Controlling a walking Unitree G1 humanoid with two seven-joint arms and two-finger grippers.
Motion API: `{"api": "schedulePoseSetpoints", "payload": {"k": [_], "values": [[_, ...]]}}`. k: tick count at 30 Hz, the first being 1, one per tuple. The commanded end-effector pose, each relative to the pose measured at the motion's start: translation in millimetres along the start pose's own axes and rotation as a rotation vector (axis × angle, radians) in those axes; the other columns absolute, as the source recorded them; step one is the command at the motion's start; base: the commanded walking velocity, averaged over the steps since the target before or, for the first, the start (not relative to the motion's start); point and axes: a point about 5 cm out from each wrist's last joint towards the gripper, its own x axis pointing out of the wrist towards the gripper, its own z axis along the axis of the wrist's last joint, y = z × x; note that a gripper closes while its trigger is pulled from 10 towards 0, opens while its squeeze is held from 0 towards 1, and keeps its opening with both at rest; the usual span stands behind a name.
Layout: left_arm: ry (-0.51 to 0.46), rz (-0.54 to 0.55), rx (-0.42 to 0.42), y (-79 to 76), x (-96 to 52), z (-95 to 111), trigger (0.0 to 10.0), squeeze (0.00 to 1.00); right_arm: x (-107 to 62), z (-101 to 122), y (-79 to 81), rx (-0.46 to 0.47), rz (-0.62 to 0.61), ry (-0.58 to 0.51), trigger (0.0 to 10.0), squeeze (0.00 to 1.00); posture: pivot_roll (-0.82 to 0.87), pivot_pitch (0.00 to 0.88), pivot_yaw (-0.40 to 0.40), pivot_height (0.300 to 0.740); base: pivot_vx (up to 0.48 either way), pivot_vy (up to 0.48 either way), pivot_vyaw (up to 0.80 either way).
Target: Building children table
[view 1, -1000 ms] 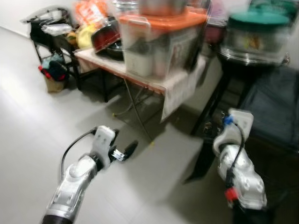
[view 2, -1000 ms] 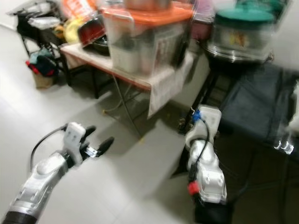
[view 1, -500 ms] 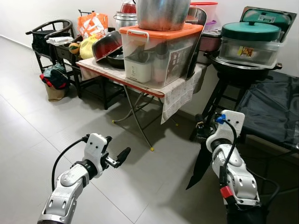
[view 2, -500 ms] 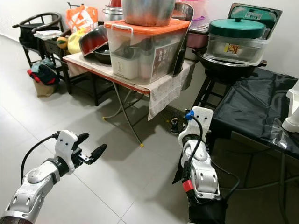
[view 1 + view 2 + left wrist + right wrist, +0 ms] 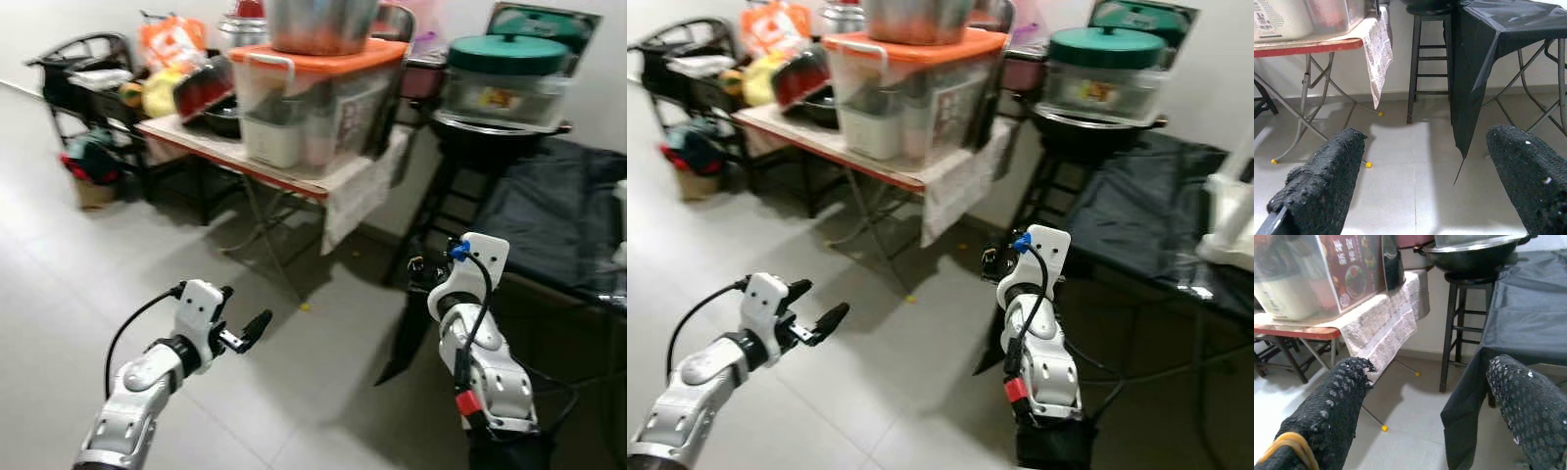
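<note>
Left eye view: pot (image 5: 318,22) atop bin (image 5: 312,103)

The label (image 5: 1351,276) inside the storage box (image 5: 313,98) is clear in the right wrist view.

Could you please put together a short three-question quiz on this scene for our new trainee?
1. True or false: the left gripper is holding something.
2. What colour is the lid of the clear storage box on the folding table?
3. The black cloth covers a surface on the robot's: A) left B) right

Key: 1 false, its fingers are open and empty; 2 orange; 3 B.
</note>
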Motion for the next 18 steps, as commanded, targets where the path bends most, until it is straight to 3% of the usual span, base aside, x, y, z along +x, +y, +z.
{"api": "schedulePoseSetpoints", "payload": {"k": [1,5,9,18], "values": [[0.013,-0.010,0.003,-0.4,-0.7,-1.3,10.0,0.00,-0.2,-5.0,-0.5,0.007,-0.004,0.029,10.0,0.00,0.08,0.000,-0.066,0.740,0.000,0.386,-0.80],[0.014,-0.014,0.002,-1.2,-1.0,-1.6,10.0,0.00,-1.0,-5.0,0.1,0.013,0.002,0.024,10.0,0.00,0.08,0.000,-0.065,0.740,0.000,0.429,0.00],[0.013,-0.009,0.001,-0.6,-1.6,-1.5,10.0,0.00,-1.7,-5.3,1.6,0.011,0.012,0.023,10.0,0.00,0.08,0.000,-0.065,0.740,0.000,0.000,-0.80],[0.014,0.004,0.008,-0.8,-1.4,-2.0,10.0,0.00,-2.1,-3.6,-0.1,-0.003,0.008,0.015,10.0,0.00,0.07,0.000,-0.065,0.740,0.000,0.000,0.00]]}}
